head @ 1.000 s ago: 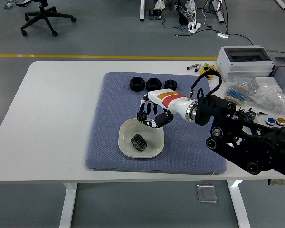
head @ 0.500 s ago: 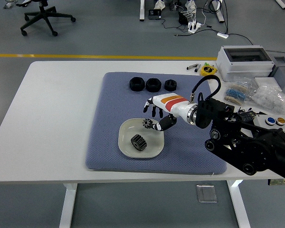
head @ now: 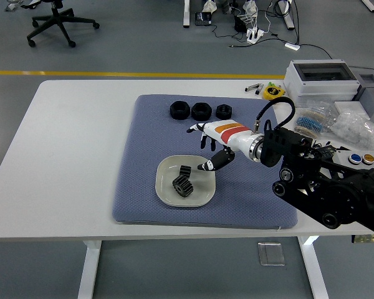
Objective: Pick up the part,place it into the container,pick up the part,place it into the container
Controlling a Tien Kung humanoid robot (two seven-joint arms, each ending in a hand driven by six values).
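A shallow white dish (head: 202, 194) sits on the blue-grey mat (head: 143, 156) near its front edge. Two black gears lie in it: a large one (head: 181, 185) and a small one (head: 185, 170) just behind it. Three black nut-like parts (head: 201, 111) stand in a row at the mat's back. My right hand (head: 207, 144) hovers above the dish's back right rim, fingers spread and holding nothing. The left arm does not show.
My black right arm (head: 324, 187) fills the right side over the table's front right. Grey boxes (head: 324, 81), bags of small parts (head: 355, 128) and coloured buttons (head: 368, 159) crowd the far right. A yellow tape measure (head: 272, 91) lies behind the mat.
My right hand opened and let the small gear drop into the dish beside the large one. The hand has since stayed over the dish's rim.
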